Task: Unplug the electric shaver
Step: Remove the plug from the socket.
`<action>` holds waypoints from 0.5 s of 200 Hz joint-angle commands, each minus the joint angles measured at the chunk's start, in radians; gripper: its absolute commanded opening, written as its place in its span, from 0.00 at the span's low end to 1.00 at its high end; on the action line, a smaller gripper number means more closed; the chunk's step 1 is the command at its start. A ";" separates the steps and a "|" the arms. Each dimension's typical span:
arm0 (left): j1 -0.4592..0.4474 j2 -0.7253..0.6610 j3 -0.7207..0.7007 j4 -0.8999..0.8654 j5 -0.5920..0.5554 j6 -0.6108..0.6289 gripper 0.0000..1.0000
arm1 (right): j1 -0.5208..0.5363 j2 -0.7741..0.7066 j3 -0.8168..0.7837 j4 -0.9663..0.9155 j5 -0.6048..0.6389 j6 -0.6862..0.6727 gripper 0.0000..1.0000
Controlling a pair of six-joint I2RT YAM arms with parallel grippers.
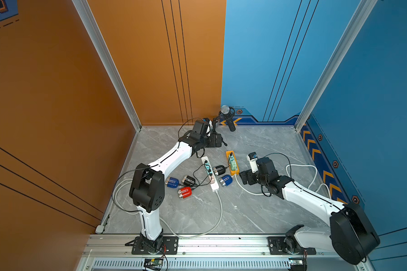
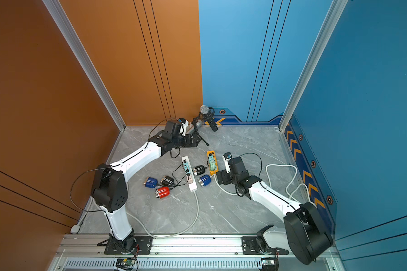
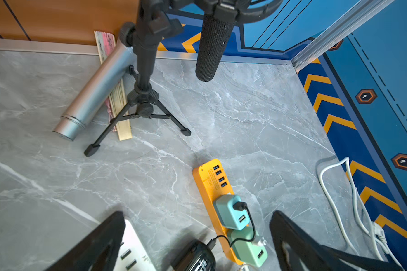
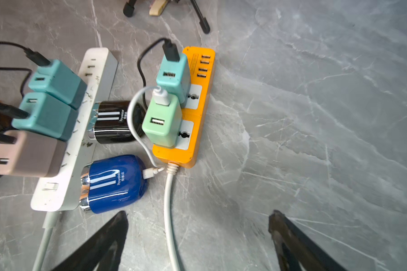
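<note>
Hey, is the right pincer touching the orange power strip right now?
Apart. The right wrist view shows the open right pincer with bare table between both fingertips and the orange power strip; only the strip's white cable passes between them.

Five electric shavers (image 1: 185, 192): two blue, two black, one red. Two power strips (image 1: 214, 186): one white, one orange. Five USB chargers (image 4: 162, 122). One microphone (image 1: 225, 109). One silver tube (image 3: 96, 93).

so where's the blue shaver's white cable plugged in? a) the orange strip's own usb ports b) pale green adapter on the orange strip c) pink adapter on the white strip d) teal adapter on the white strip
B: the white charging cable runs from the blue electric shaver into the pale green USB adapter on the orange power strip.
</note>
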 commanded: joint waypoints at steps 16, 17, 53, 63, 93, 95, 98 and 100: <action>-0.033 0.072 0.095 -0.025 -0.105 -0.105 0.96 | 0.003 0.144 0.072 0.074 -0.112 0.087 0.91; -0.034 0.073 0.097 -0.025 -0.108 -0.105 0.97 | 0.003 0.148 0.074 0.077 -0.114 0.088 0.91; -0.019 0.132 0.168 -0.038 -0.087 -0.103 0.98 | 0.032 0.220 0.081 0.149 0.005 0.127 0.91; -0.015 0.143 0.182 -0.037 -0.087 -0.106 0.98 | 0.037 0.229 0.073 0.182 0.028 0.141 0.91; -0.007 0.171 0.214 -0.038 -0.069 -0.119 0.99 | 0.063 0.274 0.076 0.243 0.082 0.152 0.92; -0.007 0.173 0.216 -0.038 -0.069 -0.120 0.99 | 0.066 0.278 0.079 0.244 0.087 0.154 0.92; -0.006 0.175 0.216 -0.038 -0.070 -0.123 0.99 | 0.068 0.287 0.083 0.247 0.094 0.153 0.92; -0.005 0.176 0.217 -0.038 -0.070 -0.124 0.99 | 0.070 0.294 0.085 0.249 0.095 0.152 0.92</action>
